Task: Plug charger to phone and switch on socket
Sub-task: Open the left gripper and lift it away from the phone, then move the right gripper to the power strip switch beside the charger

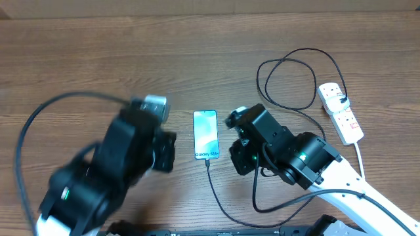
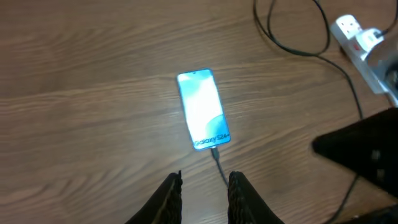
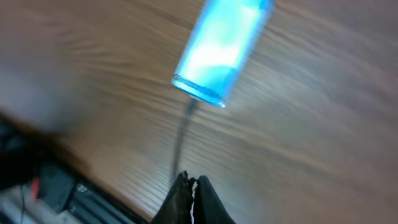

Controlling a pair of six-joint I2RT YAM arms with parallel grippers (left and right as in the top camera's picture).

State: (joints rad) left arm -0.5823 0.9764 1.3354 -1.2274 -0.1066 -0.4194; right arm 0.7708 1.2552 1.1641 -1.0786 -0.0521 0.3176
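Note:
The phone (image 1: 205, 134) lies flat mid-table with its blue screen lit; it also shows in the left wrist view (image 2: 203, 109) and, blurred, in the right wrist view (image 3: 221, 50). The charger cable (image 1: 220, 200) has its tip at the phone's bottom edge (image 2: 215, 152) and loops round to a plug on the white socket (image 1: 341, 111). My left gripper (image 2: 205, 186) is open and empty, high above the table, to the left of the phone. My right gripper (image 3: 191, 183) is shut with nothing seen in it, above the table beside the cable (image 3: 182, 137).
The cable makes a wide loop (image 1: 289, 82) at the back right, near the socket's white cord (image 1: 359, 154). The socket also shows at the top right of the left wrist view (image 2: 360, 40). The right arm's body (image 1: 295, 154) stands right of the phone. The left arm (image 1: 98, 177) is blurred.

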